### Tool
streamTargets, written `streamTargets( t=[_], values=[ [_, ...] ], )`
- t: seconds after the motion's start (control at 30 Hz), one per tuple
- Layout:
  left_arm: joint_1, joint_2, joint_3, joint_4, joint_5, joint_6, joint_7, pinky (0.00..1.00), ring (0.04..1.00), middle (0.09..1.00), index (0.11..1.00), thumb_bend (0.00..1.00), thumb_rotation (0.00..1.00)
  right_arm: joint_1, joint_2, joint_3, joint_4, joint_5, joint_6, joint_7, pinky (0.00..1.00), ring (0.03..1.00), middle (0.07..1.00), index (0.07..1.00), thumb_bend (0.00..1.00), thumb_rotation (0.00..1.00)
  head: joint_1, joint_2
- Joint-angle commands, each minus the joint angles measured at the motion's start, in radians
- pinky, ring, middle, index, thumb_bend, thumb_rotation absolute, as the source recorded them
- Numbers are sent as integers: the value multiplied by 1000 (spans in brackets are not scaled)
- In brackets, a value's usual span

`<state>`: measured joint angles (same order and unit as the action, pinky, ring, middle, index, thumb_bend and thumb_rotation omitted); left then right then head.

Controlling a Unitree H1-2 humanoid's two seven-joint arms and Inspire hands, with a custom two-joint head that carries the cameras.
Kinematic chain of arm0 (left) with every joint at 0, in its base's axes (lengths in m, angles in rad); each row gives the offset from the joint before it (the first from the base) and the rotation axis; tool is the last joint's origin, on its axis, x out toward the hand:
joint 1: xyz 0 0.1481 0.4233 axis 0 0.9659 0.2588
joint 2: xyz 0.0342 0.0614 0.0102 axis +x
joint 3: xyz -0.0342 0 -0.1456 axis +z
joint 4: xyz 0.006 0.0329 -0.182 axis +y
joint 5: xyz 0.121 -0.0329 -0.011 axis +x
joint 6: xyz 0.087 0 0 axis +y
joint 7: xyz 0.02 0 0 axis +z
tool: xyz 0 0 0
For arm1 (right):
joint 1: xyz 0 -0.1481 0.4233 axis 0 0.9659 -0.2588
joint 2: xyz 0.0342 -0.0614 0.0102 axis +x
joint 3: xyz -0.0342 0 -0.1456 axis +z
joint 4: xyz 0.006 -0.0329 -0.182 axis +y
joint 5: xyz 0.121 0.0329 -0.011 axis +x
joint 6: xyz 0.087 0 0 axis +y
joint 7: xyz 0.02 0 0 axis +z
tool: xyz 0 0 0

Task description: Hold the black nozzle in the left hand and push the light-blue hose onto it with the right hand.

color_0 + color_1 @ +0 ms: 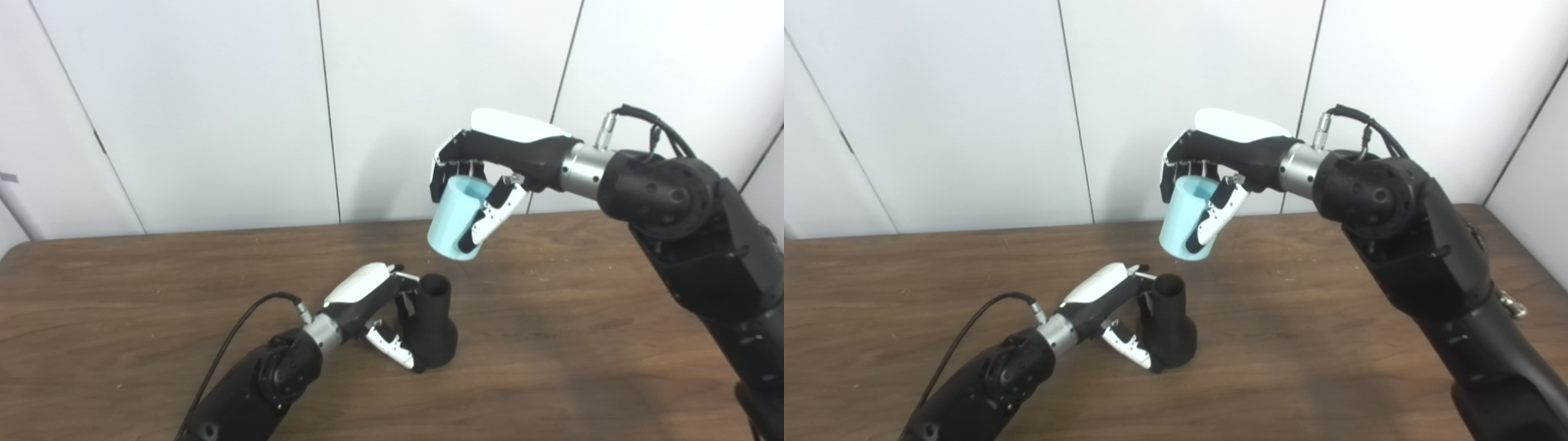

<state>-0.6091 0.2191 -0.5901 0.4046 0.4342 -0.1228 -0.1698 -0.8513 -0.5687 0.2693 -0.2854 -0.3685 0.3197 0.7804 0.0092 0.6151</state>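
Observation:
The black nozzle [436,324] stands upright on the wooden table [122,294], narrow neck up and wide base down. My left hand [383,312] is wrapped around its left side, shut on it; it also shows in the right eye view [1118,312]. My right hand [490,165] is shut on the light-blue hose [456,220], a short tube held in the air, tilted, its lower open end above and slightly right of the nozzle's mouth. A clear gap separates hose and nozzle [1170,318]. The hose also shows in the right eye view [1185,223].
A white panelled wall [245,110] stands behind the table's far edge. A black cable [239,331] runs from my left wrist over the table. My right arm [692,245] crosses the right side of the table.

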Motion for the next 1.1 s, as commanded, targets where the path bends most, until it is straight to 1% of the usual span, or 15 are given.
streamTargets(
  t=[0.0,0.17,0.27,0.6,0.83,1.07],
  values=[
    [73,10,-66,47,66,66,-121,1000,637,497,476,526,0,-72,-8,-18,-31,25,0,2,352,459,483,487,502,0,2,2],
    [65,7,-67,60,59,48,-117,1000,636,505,473,525,0,-75,-12,-13,-31,52,-7,12,345,464,484,486,501,0,2,11],
    [63,6,-67,60,60,49,-115,1000,635,504,474,525,0,-65,-9,-5,-39,59,-6,16,344,462,488,482,501,0,2,11],
    [69,9,-66,42,55,52,-119,1000,634,504,474,525,0,-33,6,41,-43,39,18,14,339,456,492,486,501,0,1,22],
    [79,11,-65,30,52,60,-124,1000,636,509,472,524,0,-51,6,61,-21,19,23,19,343,451,486,489,501,0,-5,28],
    [89,17,-70,9,53,69,-131,1000,637,510,471,524,0,-65,2,72,13,2,8,19,346,453,484,487,502,0,-11,28]
  ],
)
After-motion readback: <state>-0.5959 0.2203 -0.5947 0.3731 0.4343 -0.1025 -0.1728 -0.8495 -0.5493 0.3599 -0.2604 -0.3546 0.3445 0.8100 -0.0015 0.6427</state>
